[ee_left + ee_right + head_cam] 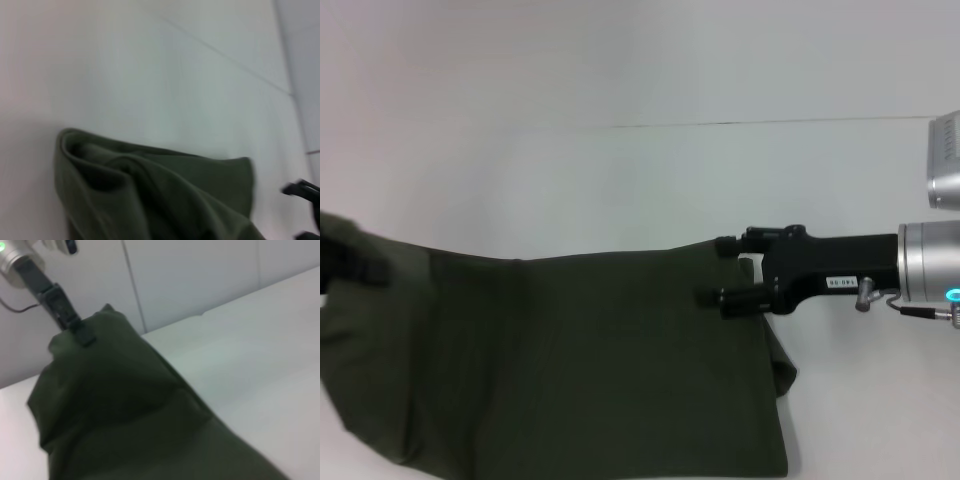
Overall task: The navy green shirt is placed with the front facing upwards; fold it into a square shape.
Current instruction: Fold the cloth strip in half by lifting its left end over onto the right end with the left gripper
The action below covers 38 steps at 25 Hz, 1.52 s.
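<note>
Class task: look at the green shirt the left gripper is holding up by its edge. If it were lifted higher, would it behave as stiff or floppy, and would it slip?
Probably floppy: the navy green shirt sags from the left gripper. Likely light, since a pinch holds it. Slipping seems unlikely; the fabric bunches into folds.

White table point(620, 190), thin seam line across far part; pale wall point(190, 275) behind, vertical panel joints.

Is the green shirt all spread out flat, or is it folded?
Partly folded: the navy green shirt shows no sleeves or lettering, and only the left gripper lifts its far edge.
</note>
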Tool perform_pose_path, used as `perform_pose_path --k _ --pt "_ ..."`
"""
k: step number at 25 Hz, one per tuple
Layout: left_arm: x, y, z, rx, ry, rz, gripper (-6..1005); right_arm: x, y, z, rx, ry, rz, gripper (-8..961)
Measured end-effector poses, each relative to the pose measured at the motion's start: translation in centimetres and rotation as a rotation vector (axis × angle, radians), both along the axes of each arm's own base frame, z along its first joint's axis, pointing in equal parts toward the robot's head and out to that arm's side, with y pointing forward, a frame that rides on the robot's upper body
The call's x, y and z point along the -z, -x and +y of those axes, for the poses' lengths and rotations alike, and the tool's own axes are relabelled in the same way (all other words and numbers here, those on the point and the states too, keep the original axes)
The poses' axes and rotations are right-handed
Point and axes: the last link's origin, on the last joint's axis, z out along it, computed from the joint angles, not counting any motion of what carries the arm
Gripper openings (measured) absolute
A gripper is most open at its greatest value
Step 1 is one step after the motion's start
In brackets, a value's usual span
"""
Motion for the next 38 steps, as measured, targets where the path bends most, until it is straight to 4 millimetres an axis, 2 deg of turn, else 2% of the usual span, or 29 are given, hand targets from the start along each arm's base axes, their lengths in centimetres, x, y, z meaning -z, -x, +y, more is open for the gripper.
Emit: perform_pose_path --k 10,15,21,25,33,38 --pt "4.8 -4.6 0.5 0.097 0.08 -0.202 157 -0.3 -1.0 0.9 0.075 -0.097 0.014 899" --pt "7.7 -6.3 0.5 0.108 0.126 -0.285 163 -0.3 -1.2 1.2 0.092 -0.122 0.009 899" --pt "11.3 -6.7 0.7 0.073 0.12 -0.328 172 -0.5 -1.2 1.3 0.1 -0.144 0.04 899" --pt "12.9 -6.7 0.9 0.061 0.127 -0.305 177 -0.6 -1.1 1.3 0.097 -0.155 0.05 899" --pt "14.7 -7.1 0.6 0.058 0.126 -0.319 188 -0.6 -1.1 1.4 0.1 -0.162 0.052 899" --pt "15.8 -7.1 0.5 0.066 0.107 -0.395 195 -0.6 -1.1 1.5 0.105 -0.164 0.058 900"
